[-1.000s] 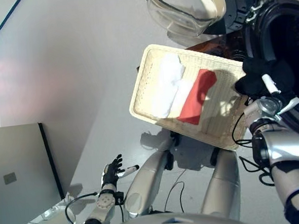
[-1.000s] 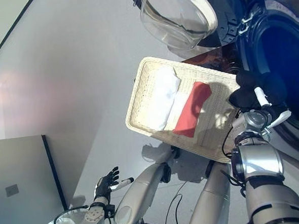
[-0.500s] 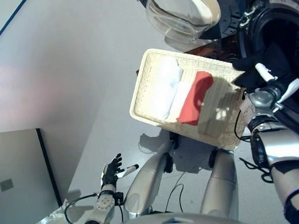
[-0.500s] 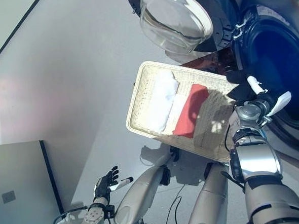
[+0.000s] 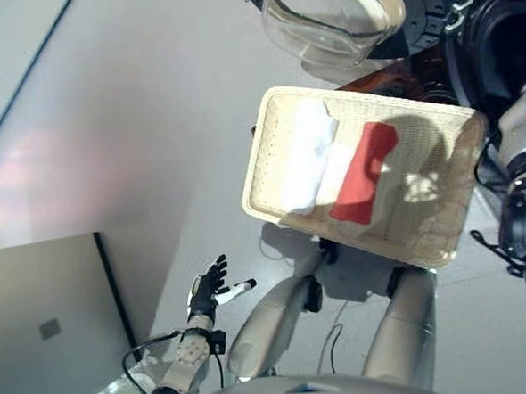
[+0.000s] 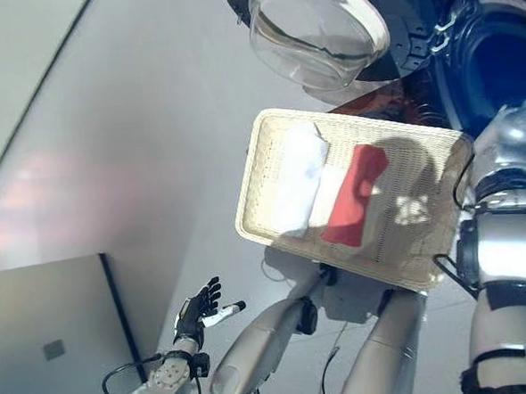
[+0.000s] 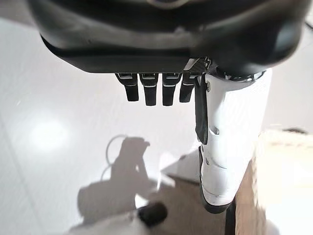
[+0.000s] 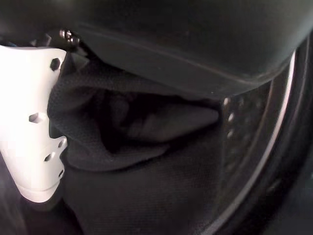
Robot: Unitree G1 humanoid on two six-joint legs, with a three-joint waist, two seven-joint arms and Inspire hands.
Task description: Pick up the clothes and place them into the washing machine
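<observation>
A black cloth [image 8: 142, 132] is bunched against the white-covered thumb of my right hand [image 8: 32, 122], which is shut on it inside the drum [image 8: 254, 147]. In the eye views only that arm's forearm [image 5: 523, 136] shows, reaching into the washing machine's opening [image 5: 503, 30]; the hand itself is hidden there. A wicker basket [image 5: 261, 161] in front of the machine holds a white cloth [image 5: 307, 154] and a red cloth [image 5: 364, 173] side by side. My left hand [image 5: 206, 294] hangs low at the left, open, with straight fingers [image 7: 151, 90] and nothing in it.
The machine's round glass door [image 5: 332, 14] stands swung open above the basket's far edge. A grey panel [image 5: 39, 327] stands at the lower left. Pale floor spreads to the left of the basket.
My right hand has carried the black cloth from beside the basket's right edge into the drum and out of the eye views. The camera has shifted a little; my left hand stays idle.
</observation>
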